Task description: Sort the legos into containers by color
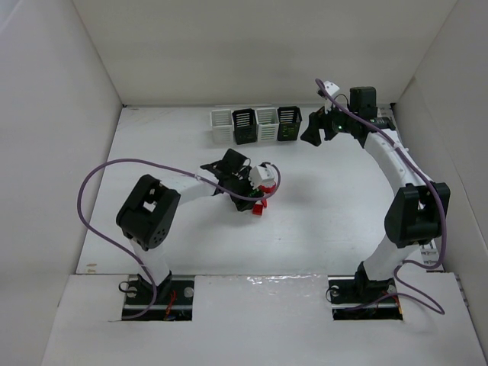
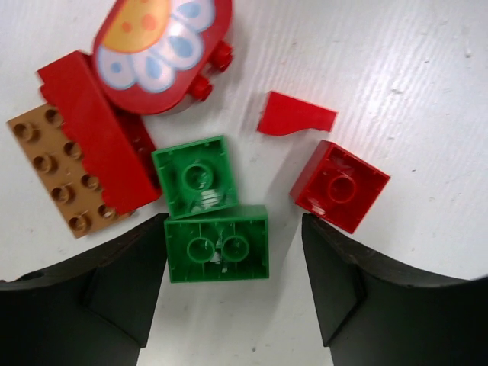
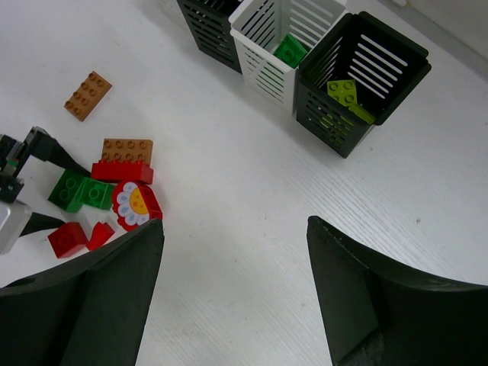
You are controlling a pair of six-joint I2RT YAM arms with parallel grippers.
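Note:
My left gripper (image 2: 232,244) is open and low over a pile of legos in mid-table (image 1: 259,204). An upside-down green brick (image 2: 217,244) lies between its jaws, close to the left finger. A second green brick (image 2: 197,175), a red square brick (image 2: 339,187), a red curved piece (image 2: 293,114), a red flower brick (image 2: 160,46), a long red brick (image 2: 95,133) and an orange brick (image 2: 49,168) lie around it. My right gripper (image 3: 235,229) is open and empty, raised near the rightmost black bin (image 1: 290,122).
Four bins stand in a row at the back: white (image 1: 221,126), black (image 1: 244,126), white (image 1: 267,123), black. The white bin (image 3: 263,30) holds a green brick, the black bin (image 3: 389,84) yellow-green ones. A lone orange brick (image 3: 88,95) lies apart.

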